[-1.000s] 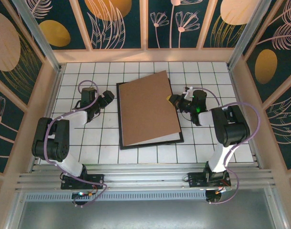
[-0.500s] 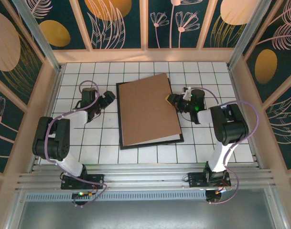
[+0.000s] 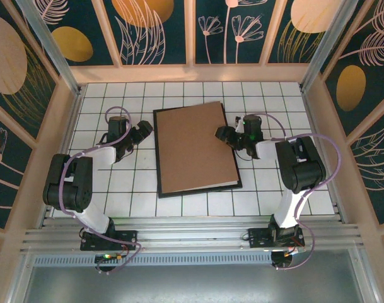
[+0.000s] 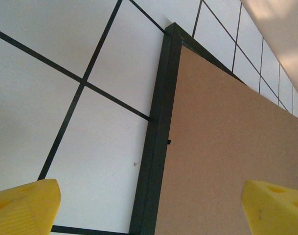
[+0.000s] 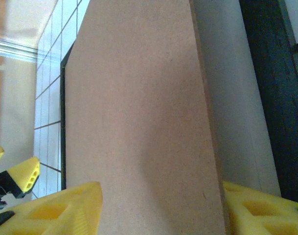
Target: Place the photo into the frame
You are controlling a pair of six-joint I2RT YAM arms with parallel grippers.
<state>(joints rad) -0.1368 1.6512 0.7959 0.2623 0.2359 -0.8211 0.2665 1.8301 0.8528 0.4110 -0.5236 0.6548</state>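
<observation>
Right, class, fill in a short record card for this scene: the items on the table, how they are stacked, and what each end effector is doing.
frame: black, flat on the white tiled table
photo: inside the frame, white side up, mostly covered
backing board: brown, lying on top of the photo
left end effector: open, beside the frame's left edge, holding nothing
right end effector: open, over the backing board's right edge
</observation>
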